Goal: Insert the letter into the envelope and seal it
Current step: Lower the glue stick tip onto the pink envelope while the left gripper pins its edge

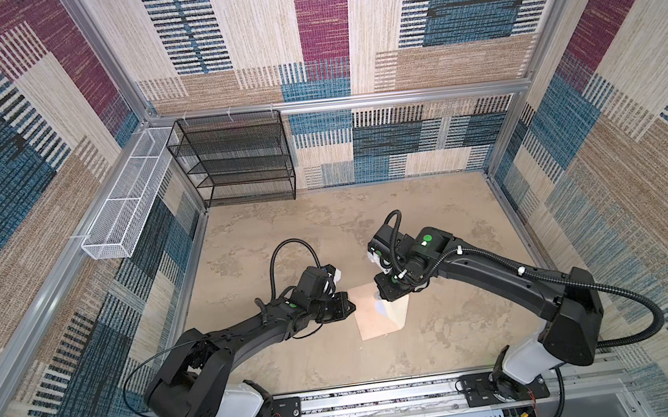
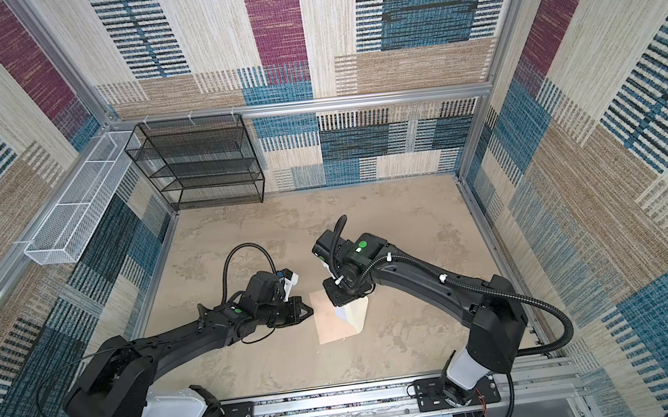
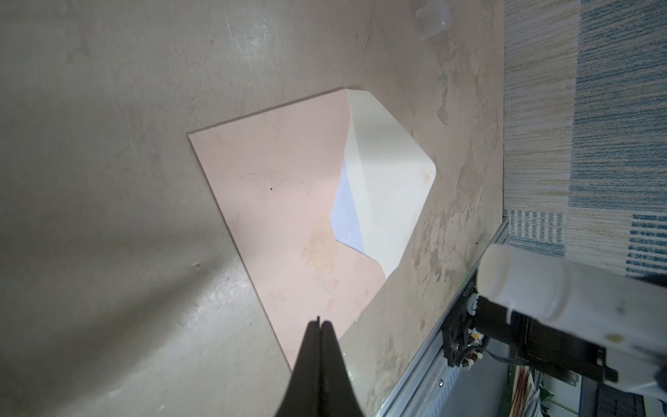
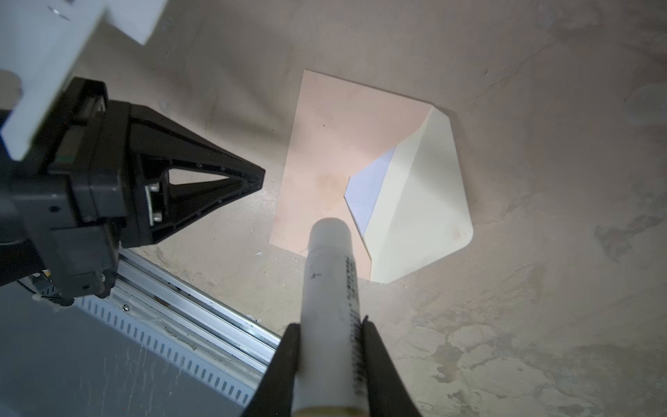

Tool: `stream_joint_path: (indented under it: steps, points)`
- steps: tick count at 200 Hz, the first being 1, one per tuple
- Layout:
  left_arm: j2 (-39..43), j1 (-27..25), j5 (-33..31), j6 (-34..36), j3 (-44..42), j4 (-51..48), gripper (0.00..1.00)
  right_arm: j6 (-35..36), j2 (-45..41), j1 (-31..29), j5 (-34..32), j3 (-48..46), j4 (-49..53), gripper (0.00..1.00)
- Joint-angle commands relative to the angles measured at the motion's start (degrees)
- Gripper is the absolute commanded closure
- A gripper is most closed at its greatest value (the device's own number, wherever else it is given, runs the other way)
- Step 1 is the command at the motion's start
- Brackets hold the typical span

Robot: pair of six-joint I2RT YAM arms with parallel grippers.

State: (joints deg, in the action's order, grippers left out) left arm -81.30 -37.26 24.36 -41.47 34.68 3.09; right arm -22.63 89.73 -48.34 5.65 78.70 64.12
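Two claws by the envelope (image 4: 325,144): right claw (image 4: 330,323), clamped on the white tube (image 4: 330,260), has the open flap (image 4: 426,202) just beyond its tip; left claw (image 3: 319,325) is pinched together, empty.

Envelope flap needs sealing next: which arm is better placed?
Right, probably: the right gripper holds the tube above the envelope, beside the open flap; the left gripper is shut and empty at the opposite edge.
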Motion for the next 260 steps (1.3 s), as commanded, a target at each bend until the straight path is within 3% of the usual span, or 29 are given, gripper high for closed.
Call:
stream_joint_path:
  steps: [1,130,260]
  points:
    - [-1.98,0.01,0.95,-2.35,0.51,4.2,1.0,-0.59,0.76,0.0,1.72,-0.66,-0.47,0.82]
    - [-13.99,1.04,1.51,-3.34,5.55,7.87,1.0,1.53,7.71,0.0,3.09,0.49,-1.8,0.83]
    - [-17.34,2.06,3.34,-1.77,3.52,7.81,1.0,3.41,14.46,0.79,1.91,4.93,-0.36,0.86]
